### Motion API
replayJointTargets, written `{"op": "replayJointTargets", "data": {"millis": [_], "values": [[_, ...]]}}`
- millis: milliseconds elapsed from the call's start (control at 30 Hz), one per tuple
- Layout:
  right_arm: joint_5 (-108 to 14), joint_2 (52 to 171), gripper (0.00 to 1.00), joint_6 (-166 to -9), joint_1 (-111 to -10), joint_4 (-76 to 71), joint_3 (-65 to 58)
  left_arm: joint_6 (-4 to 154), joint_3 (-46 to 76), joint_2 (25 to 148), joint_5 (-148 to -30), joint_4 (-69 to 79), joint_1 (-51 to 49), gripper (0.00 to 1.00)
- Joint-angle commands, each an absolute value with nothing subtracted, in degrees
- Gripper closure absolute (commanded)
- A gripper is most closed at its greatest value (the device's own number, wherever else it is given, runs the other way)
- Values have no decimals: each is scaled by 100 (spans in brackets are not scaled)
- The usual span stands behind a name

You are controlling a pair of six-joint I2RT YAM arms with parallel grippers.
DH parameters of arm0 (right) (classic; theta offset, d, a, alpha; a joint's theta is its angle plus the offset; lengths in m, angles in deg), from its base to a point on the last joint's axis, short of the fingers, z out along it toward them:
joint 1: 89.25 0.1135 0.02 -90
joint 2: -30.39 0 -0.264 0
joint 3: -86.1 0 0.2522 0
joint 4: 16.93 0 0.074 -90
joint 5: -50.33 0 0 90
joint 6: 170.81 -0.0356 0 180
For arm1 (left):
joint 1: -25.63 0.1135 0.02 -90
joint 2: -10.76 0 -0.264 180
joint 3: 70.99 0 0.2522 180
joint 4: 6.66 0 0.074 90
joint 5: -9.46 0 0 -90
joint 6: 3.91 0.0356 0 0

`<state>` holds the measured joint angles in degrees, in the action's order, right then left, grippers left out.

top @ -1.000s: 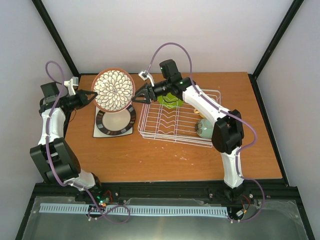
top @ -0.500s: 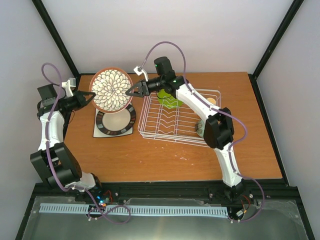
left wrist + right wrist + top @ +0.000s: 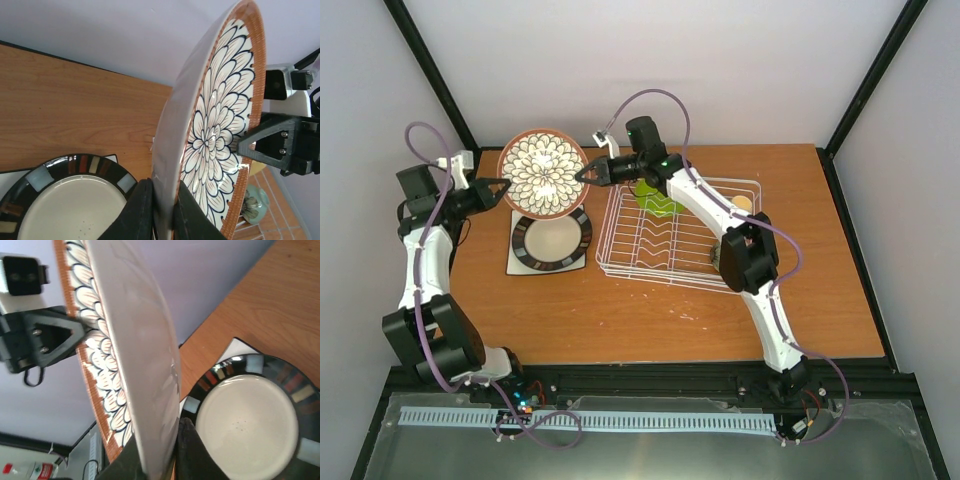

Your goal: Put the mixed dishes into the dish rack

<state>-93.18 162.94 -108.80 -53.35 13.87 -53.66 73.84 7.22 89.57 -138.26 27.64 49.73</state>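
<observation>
The petal-patterned plate (image 3: 542,172) hangs on edge in the air over the far left of the counter (image 3: 620,310), its patterned face toward the overhead camera; the left end effector (image 3: 506,186) pinches its left rim narrowly; the right end effector (image 3: 583,174) is clamped on the opposite rim. Below it the dark-rimmed cream plate (image 3: 552,240) lies on the white square plate (image 3: 516,263), just left of the dish rack (image 3: 670,245); the lime-green small plate (image 3: 658,199) sits at the rack's far side.
</observation>
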Motion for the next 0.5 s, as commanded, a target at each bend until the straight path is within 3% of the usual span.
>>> {"op": "replayJointTargets", "data": {"millis": [0,300,467], "values": [[-10343,16225,97,-10637,-4953,324,-5675,6968,814,8898,-14748,2795,4524,99],[-10238,16136,97,-10494,-4917,317,-5657,6931,887,8969,-14566,2793,4415,99],[-9973,15998,97,-10260,-4912,549,-5606,6939,895,8990,-14415,2836,4416,93]]}}
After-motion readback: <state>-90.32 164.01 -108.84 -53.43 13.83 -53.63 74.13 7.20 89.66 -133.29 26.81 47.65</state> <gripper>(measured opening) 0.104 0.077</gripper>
